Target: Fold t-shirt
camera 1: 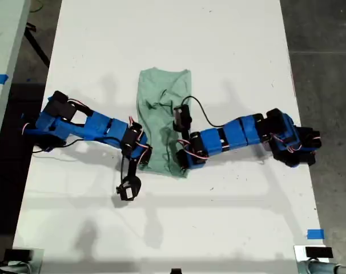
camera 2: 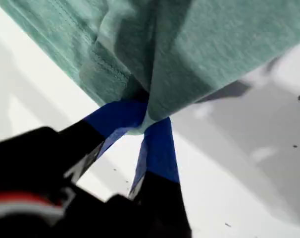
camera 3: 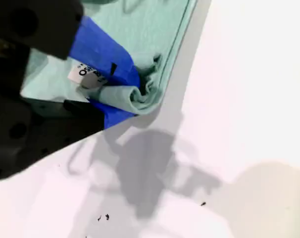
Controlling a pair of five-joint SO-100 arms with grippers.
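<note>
The pale mint-green t-shirt (camera 1: 161,97) lies folded into a narrow strip on the white table (camera 1: 230,51). My first gripper (camera 1: 145,155), on the arm coming from the exterior view's left, holds the shirt's near corner on that side. The first wrist view shows my first gripper (camera 2: 147,116) shut on a bunched fold of the t-shirt (camera 2: 214,44), lifted a little off the table. My second gripper (camera 1: 182,164), on the arm from the exterior view's right, is at the other near corner. It is my second gripper (camera 3: 135,96) that pinches a rolled edge of the t-shirt (camera 3: 140,29).
Blue tape marks (camera 1: 315,234) sit near the table's front at the exterior view's right. A second pale table (camera 1: 4,34) stands at the exterior view's left, with dark floor (camera 1: 327,68) at the right. The first arm's wrist camera (camera 1: 128,189) hangs in front of the shirt.
</note>
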